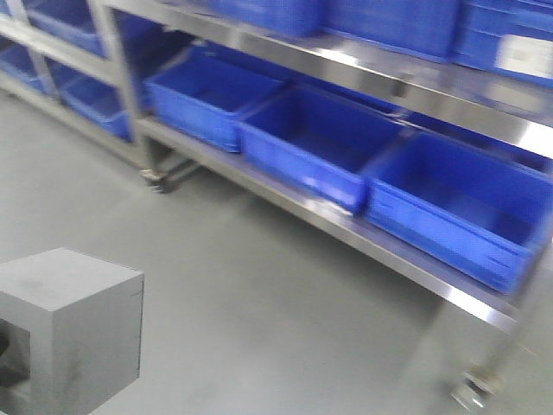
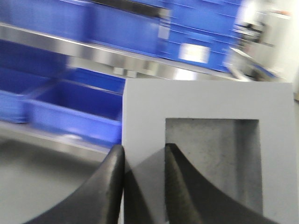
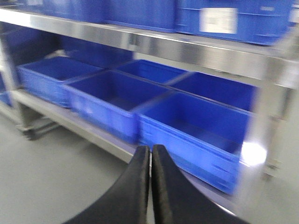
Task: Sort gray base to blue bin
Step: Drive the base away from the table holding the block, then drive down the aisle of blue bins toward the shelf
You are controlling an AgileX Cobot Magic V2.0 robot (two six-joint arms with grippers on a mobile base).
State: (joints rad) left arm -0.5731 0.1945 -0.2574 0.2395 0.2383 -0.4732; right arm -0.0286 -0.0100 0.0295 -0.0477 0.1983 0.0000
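Note:
The gray base is a matte gray cube held in the air at the lower left of the front view. In the left wrist view its recessed face fills the right half. My left gripper is shut on the gray base, one finger outside the left wall and the other inside the square recess. Blue bins stand in a row on the lower shelf; the middle blue bin lies ahead, well apart from the block. My right gripper is shut with nothing in it, facing a blue bin.
A steel rack on castors carries several blue tubs on two levels. Its upper shelf overhangs the lower bins. Gray floor lies between me and the rack. A steel upright stands at the right.

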